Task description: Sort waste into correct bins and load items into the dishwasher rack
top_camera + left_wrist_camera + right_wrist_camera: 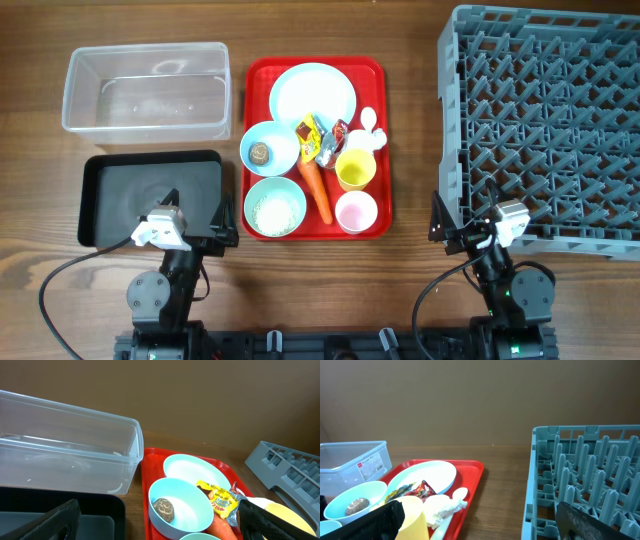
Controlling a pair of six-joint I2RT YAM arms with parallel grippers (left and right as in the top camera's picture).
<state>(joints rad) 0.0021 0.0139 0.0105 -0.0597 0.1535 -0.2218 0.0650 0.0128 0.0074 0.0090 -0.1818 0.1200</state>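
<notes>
Brown wooden tabletop (410, 120) carried the full layout. Judged from that layout, no step was complete.

Every task item lay on the flat red plastic serving tray (316, 62):
- light blue round plate (313, 95)
- light blue bowl (282, 145) holding a small brown food lump (261, 153)
- second light blue bowl (252, 200) holding white rice grains (275, 210)
- orange carrot (317, 185)
- yellow snack wrapper (308, 133)
- red-silver snack wrapper (333, 143)
- yellow cup (354, 170)
- pale pink cup (355, 211)

Left of it, the clear rectangular plastic tub (148, 47) and shallow black rectangular tray (130, 195) held nothing visible. To the right, the large grey pegged plastic crate (447, 120) was unloaded.

The left gripper (198, 210) stood above the black tray and the right gripper (463, 210) at the crate's near corner, both with jaws spread and empty.

The white spoon (368, 120) and crumpled white paper (362, 141) overlapped and were hard to separate. The crate was cut off at the frame edge.
</notes>
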